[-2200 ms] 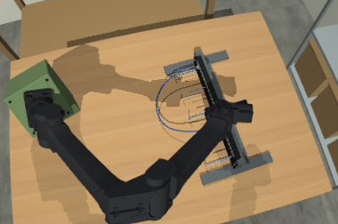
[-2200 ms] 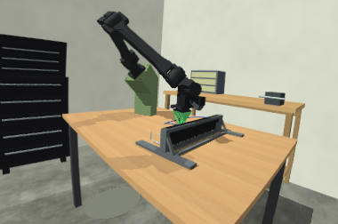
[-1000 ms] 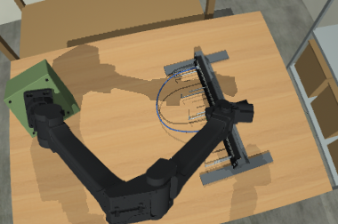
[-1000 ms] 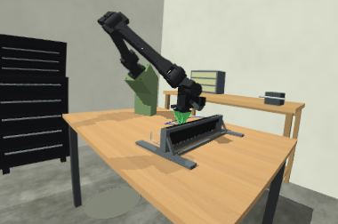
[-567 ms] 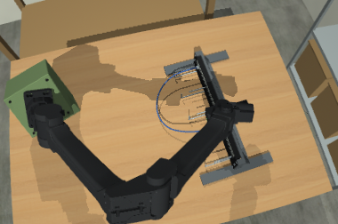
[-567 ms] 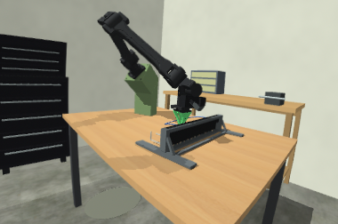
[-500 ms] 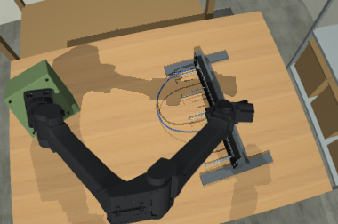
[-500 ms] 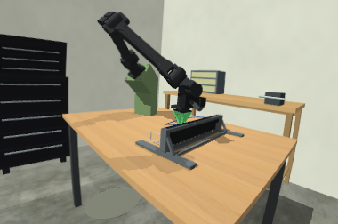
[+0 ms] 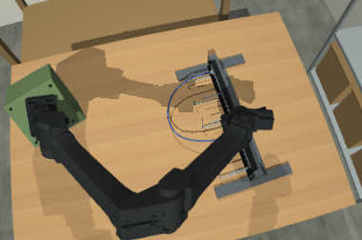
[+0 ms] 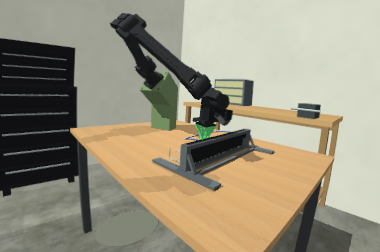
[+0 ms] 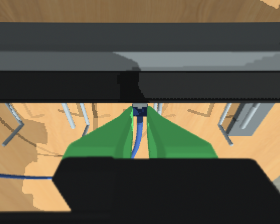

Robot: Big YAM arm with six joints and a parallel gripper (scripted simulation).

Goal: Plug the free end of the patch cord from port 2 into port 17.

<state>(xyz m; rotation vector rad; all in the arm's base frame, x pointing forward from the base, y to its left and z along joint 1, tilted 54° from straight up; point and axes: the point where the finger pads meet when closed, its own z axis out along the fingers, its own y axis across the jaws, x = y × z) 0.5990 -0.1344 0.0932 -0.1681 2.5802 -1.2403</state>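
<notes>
The rack [image 9: 253, 177] [image 10: 202, 184] [image 11: 202, 37] spans the space just ahead of the claw [image 10: 203, 139] [image 11: 140, 111] – nearly closed, pinching the plug [image 11: 140, 111] at the panel's face. The blue cord [image 9: 168, 110] [image 11: 139, 131] trails back between its fingers. Insertion seems underway – next, push straight until it latches, then release.

The table [image 9: 133, 158] [image 10: 270, 193] looks like smooth wood with pale, fine grain. The rack's feet [image 9: 226, 191] [image 10: 192, 176] read as matt grey metal. The claw [image 10: 204, 131] [image 11: 140, 111] has smooth fingers like green plastic. The blue cord [image 9: 169, 103] [image 11: 22, 176] looks like smooth plastic. The dark arm [image 9: 90, 165] [image 10: 165, 56] has a dull finish.
</notes>
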